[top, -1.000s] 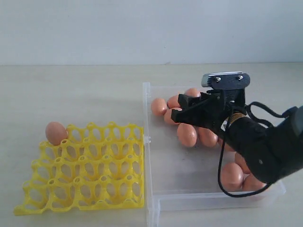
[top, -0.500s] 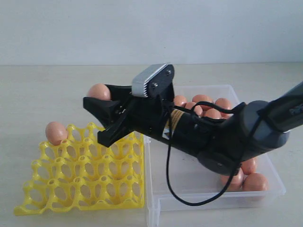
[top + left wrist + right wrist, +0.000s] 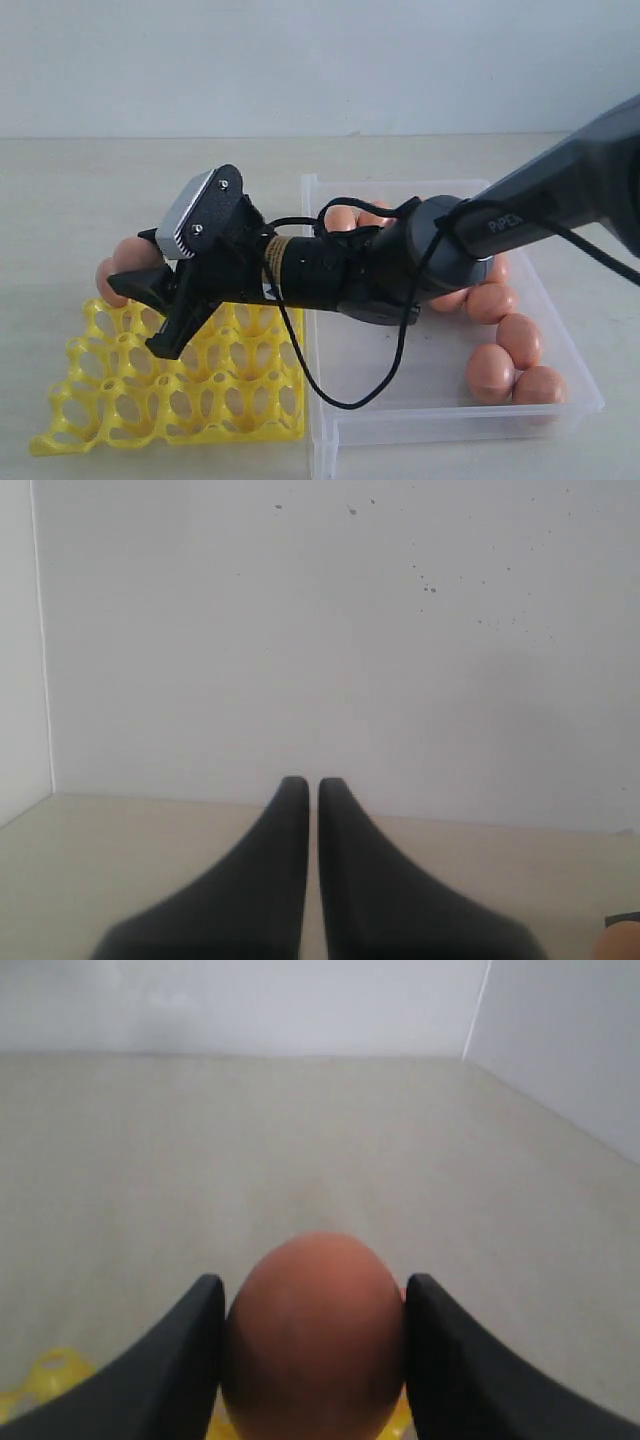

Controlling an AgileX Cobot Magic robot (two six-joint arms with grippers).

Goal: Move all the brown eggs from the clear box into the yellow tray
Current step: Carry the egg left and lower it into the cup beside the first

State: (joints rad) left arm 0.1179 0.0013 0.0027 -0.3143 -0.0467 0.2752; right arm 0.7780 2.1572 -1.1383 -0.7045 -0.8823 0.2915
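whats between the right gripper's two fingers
A brown egg, pressed on both sides by the fingers of the right gripper. The right wrist view shows this plainly.

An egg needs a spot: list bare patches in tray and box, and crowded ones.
In the yellow tray every visible cup is free but the far left corner, where one egg sits. The clear box is bare beside the tray; brown eggs crowd its far and right sides.

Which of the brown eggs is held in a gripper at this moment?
The egg between the right gripper's fingers, above the yellow tray. The other eggs lie loose: one on the tray's corner, the rest in the clear box.
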